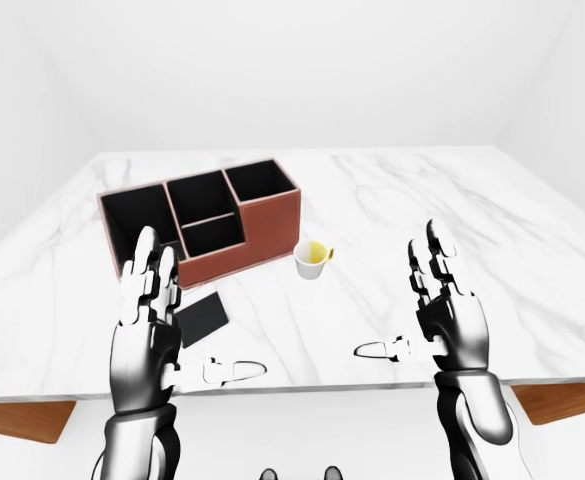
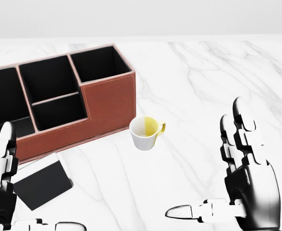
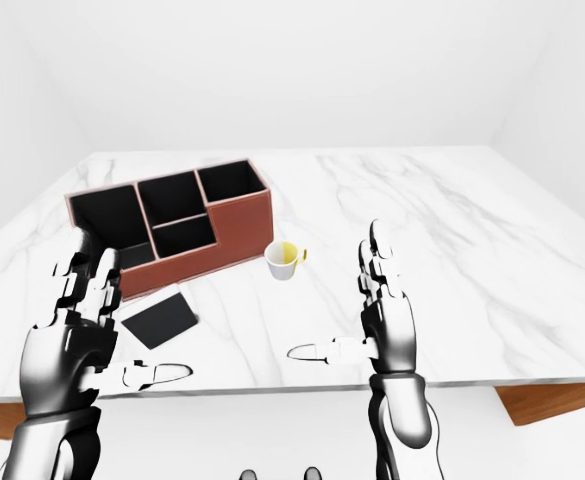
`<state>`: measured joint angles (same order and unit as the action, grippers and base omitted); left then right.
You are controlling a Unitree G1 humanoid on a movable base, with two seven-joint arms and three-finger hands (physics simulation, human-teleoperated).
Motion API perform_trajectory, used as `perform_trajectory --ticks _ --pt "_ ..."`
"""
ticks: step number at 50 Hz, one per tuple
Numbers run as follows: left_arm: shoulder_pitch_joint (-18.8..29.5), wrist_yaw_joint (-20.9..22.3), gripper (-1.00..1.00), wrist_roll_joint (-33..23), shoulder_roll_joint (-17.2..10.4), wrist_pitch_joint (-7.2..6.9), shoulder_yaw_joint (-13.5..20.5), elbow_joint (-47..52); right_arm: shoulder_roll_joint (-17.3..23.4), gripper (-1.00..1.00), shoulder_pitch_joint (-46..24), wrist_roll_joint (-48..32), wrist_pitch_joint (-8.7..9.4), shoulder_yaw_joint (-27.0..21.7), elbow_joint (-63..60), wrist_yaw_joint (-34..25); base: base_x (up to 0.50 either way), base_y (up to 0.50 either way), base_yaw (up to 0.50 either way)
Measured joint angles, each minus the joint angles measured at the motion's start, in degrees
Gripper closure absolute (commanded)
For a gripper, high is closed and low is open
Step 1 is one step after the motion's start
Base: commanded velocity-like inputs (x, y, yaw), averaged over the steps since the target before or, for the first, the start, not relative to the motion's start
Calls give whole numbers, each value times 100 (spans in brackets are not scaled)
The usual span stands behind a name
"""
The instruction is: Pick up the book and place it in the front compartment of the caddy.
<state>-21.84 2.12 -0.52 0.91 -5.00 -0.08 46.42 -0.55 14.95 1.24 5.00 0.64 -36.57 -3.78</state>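
Book (image 3: 159, 319) just beside left hand (image 3: 72, 330)

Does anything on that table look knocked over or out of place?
Only the book: it stands upright but askew on the marble table beside the caddy, not inside it. The cup stands upright, nothing spilled.

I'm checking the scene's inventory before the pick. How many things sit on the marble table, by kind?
book: 1
caddy: 1
mug: 1
Total: 3, all resting on the marble table; neither hand holds anything.
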Motion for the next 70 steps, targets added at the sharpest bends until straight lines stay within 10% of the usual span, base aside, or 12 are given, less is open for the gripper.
perform_trajectory --ticks 34,70 --pt "-4 11 -100 0 26 0 63 88 12 -98 31 -208 0 95 22 43 50 0 0" --pt "-404 133 -100 -417 -32 0 8 548 17 -98 47 -157 -83 55 51 -26 5 0 0"
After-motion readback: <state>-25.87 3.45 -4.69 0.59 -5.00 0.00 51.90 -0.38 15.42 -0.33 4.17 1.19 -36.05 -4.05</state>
